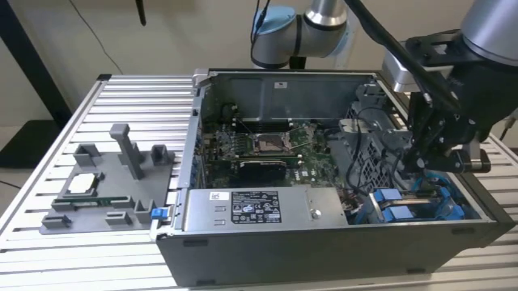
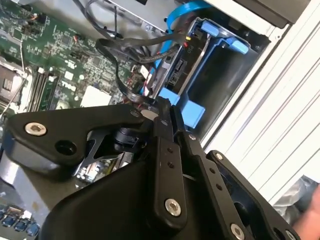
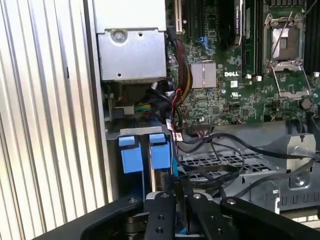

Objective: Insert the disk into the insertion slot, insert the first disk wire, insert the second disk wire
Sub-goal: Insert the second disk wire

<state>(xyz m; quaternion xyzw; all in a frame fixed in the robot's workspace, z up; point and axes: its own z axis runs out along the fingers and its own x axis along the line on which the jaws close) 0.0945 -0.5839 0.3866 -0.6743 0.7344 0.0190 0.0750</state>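
Had the gripper low over the insertion slot, fingers pinched nearly shut on a thin black wire imo. The disk sat in there already, connector side facing up for the cabling.

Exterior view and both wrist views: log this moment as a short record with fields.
setting: open computer case on a slatted metal table
gripper: over the drive bay corner, fingers closed together
insertion slot: grey bay with blue latch tabs
wires: black cables looping beside the bay
power supply: silver box with a black label
beside the case: grey fixture block
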